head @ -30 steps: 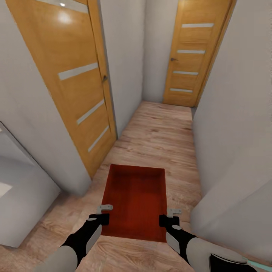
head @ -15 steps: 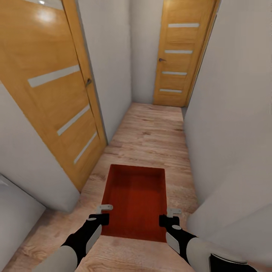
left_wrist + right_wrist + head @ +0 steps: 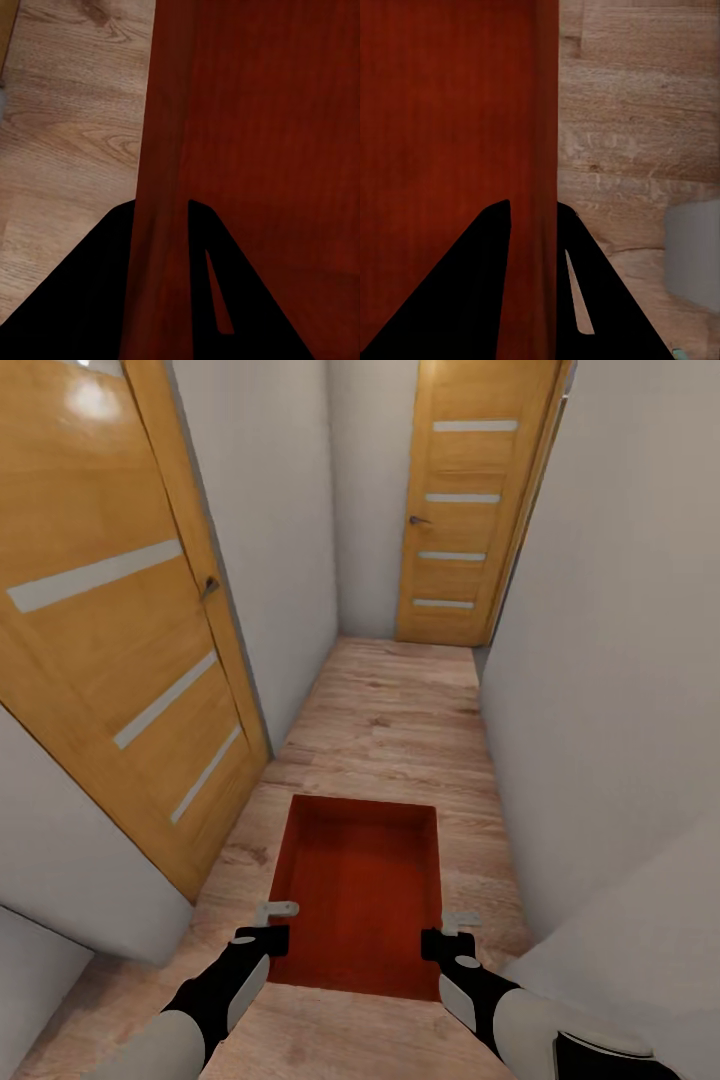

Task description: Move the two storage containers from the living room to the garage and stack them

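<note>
I carry one orange-red storage container (image 3: 360,890) in front of me above a light wood-plank floor. My left gripper (image 3: 272,925) is shut on its left wall. My right gripper (image 3: 450,933) is shut on its right wall. In the left wrist view the thin red wall (image 3: 161,187) runs between the two dark fingers (image 3: 90,300). The right wrist view shows the other wall (image 3: 547,150) pinched the same way, with the ribbed bottom (image 3: 442,112) beside it.
I am in a narrow hallway with pale walls. A wooden door (image 3: 110,630) with pale glass strips stands close on the left. Another such door (image 3: 465,510) closes the far end. The right wall (image 3: 610,690) is close. Wood floor (image 3: 400,710) runs ahead.
The whole view has shifted: the left door has slid leftward and grown nearer, and the low pale block at lower left has partly left view. The container and both grippers keep their places.
</note>
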Tool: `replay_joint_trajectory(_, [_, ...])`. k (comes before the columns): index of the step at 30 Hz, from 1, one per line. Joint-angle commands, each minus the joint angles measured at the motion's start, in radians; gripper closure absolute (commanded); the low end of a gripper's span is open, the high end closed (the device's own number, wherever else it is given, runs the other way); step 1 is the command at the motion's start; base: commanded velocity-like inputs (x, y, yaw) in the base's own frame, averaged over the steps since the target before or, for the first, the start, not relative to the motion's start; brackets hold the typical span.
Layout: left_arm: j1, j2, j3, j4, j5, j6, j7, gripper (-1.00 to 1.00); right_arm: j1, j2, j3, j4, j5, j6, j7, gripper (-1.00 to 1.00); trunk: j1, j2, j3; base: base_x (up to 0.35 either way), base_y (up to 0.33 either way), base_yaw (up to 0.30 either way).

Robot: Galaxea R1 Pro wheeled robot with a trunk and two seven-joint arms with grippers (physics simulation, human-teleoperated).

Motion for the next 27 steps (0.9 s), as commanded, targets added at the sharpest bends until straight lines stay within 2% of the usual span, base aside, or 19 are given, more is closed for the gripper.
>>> replay_joint_trajectory(1, [-0.001,0.037,0.016,-0.036,-0.003,-0.016,0.014,1.0,0.0,-0.002,0.023,0.02,-0.013,-0.001,-0.002,1.0,0.001,-0.001,-0.001,0.32,0.0,-0.001])
replay_joint_trajectory(27, [-0.001,0.037,0.016,-0.034,-0.003,-0.016,0.014,1.0,0.0,-0.002,0.023,0.02,-0.013,-0.001,-0.002,1.0,0.001,-0.001,-0.001,0.32,0.0,0.0])
